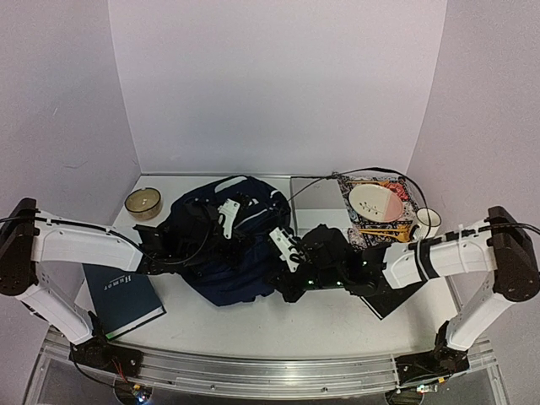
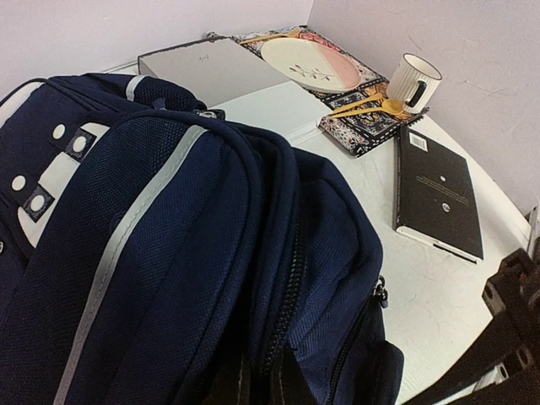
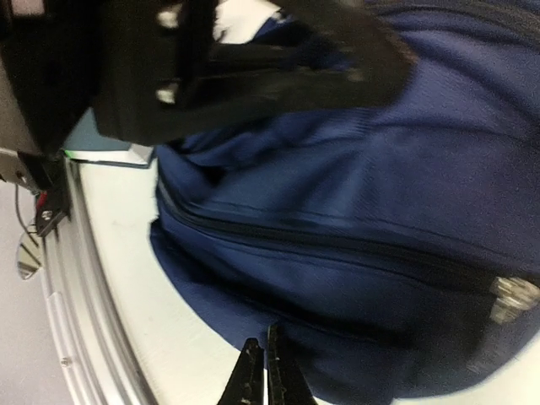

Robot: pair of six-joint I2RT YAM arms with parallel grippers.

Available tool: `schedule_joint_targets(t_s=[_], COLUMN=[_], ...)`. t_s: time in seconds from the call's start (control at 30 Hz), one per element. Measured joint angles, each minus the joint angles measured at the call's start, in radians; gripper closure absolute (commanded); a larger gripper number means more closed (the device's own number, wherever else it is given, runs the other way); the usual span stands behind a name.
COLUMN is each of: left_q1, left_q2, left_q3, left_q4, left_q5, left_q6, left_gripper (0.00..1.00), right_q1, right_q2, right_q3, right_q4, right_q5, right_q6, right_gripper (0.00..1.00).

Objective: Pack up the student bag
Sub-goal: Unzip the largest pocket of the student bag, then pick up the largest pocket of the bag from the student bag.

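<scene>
The student bag [image 1: 226,245] is a navy backpack with grey-white stripes, lying in the middle of the table. It fills the left wrist view [image 2: 169,253] and the right wrist view [image 3: 380,211]. My left gripper [image 1: 164,256] is at the bag's left side, and its dark fingers [image 2: 226,390] are closed on the fabric beside a zipper [image 2: 291,278]. My right gripper [image 1: 281,285] is at the bag's near right edge. Its fingers [image 3: 251,378] are pressed together, with the tips at the bag's lower hem just above the table. Nothing shows between them.
A blue hardcover book [image 1: 122,297] lies at the near left and a small bowl [image 1: 143,202] at the far left. A grey slab [image 1: 314,198], a plate [image 1: 375,202] on a patterned mat, a mug [image 1: 426,221] and a black book [image 2: 437,194] are on the right.
</scene>
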Motion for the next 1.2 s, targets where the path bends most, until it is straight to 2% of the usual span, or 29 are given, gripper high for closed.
schedule_joint_targets(t_s=[0.07,0.23,0.5,0.73,1.0,1.1,1.2], left_q1=[0.0,0.0,0.0,0.0,0.001,0.001,0.001], left_q2=[0.0,0.0,0.002,0.036,0.044,0.046,0.048], left_q3=[0.0,0.0,0.001,0.031,0.056,0.062,0.062], left_q4=[-0.001,-0.001,-0.002,-0.025,-0.05,-0.055,-0.057], left_q5=[0.001,0.004,0.006,0.025,0.045,0.053,0.062], left_q6=[-0.008,-0.016,-0.043,-0.062,-0.07,-0.078,-0.084], left_gripper=[1.0,1.0,1.0,1.0,1.0,1.0,1.0], right_q1=[-0.014,-0.097,-0.244,-0.273,-0.282,-0.286,-0.29], right_q2=[-0.036,-0.11,-0.161,-0.11,-0.044,-0.021,0.005], right_q3=[-0.028,-0.071,-0.162,-0.173,-0.172,-0.17,-0.163], right_q4=[-0.003,-0.002,0.088,0.166,0.201,0.217,0.229], right_q5=[0.025,0.017,-0.136,-0.257,-0.273,-0.272,-0.279], right_q6=[-0.006,-0.03,-0.021,-0.012,-0.011,-0.011,-0.01], right_gripper=[0.8,0.71,0.56,0.55,0.56,0.59,0.66])
